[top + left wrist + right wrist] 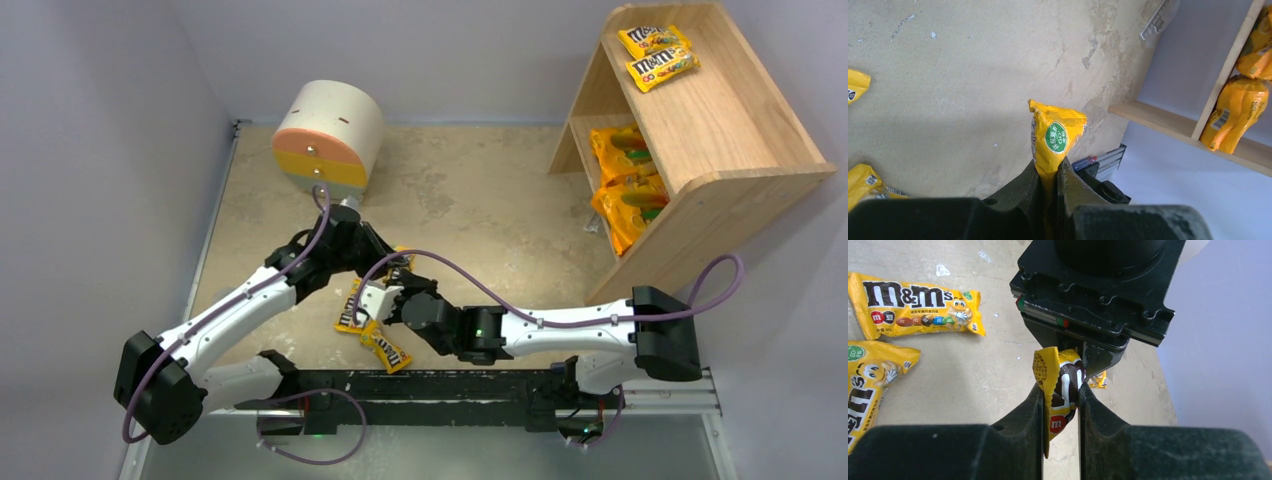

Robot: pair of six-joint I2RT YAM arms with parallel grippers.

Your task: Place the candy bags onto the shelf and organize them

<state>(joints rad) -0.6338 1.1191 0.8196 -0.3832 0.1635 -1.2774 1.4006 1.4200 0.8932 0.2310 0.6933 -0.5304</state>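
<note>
the right gripper [1060, 392] fills the foreground of its wrist view, its two dark fingers pressed against either side of a yellow m&m's packet [1058, 375], which creases between them. the left gripper [1049, 167] faces it from the other end, jaws nearly together and pinching the same packet, so both claws have hold of it at once, raised above the table [480, 200] near its middle. two loose packets lie flat on the table just left of the right gripper, one [918, 307] showing its brown logo face-up, the other [868, 385] partly cut off by the frame edge. far right stands the wooden shelf [720, 130]: two more packets [655, 40] [662, 68] lie side by side on its top tier, and two orange bags [620, 150] [628, 205] sit in the lower tier. a round cream cabinet [328, 140] stands at the back left.
</note>
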